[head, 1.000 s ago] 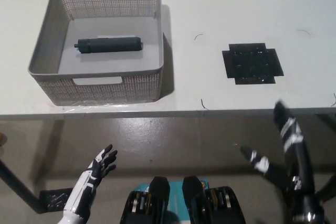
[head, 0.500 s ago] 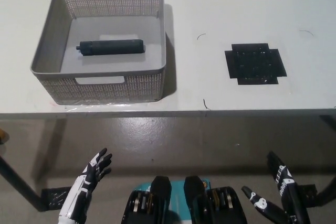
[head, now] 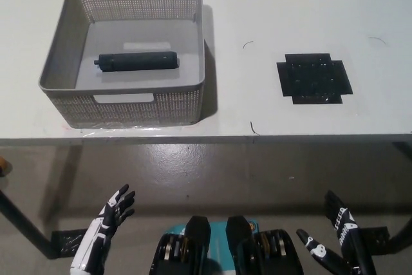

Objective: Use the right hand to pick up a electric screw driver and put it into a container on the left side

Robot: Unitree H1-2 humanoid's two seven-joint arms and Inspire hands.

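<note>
The dark cylindrical electric screwdriver (head: 136, 61) lies on its side on the floor of the grey perforated basket (head: 188, 100) at the table's left. My black right hand (head: 335, 239) hangs low at the bottom right, below the table's front edge, open with fingers spread and holding nothing. My white left hand (head: 111, 214) rests at the bottom left, also below the table edge, open and empty. Both hands are far from the basket.
A black square pad (head: 314, 78) lies flat on the white table (head: 270, 4) to the right of the basket. A few thin dark marks dot the tabletop. Grey floor shows below the table's front edge.
My right hand has dropped from beside the table's front edge to the bottom right corner. The left hand sank slightly. The camera shifted a little.
</note>
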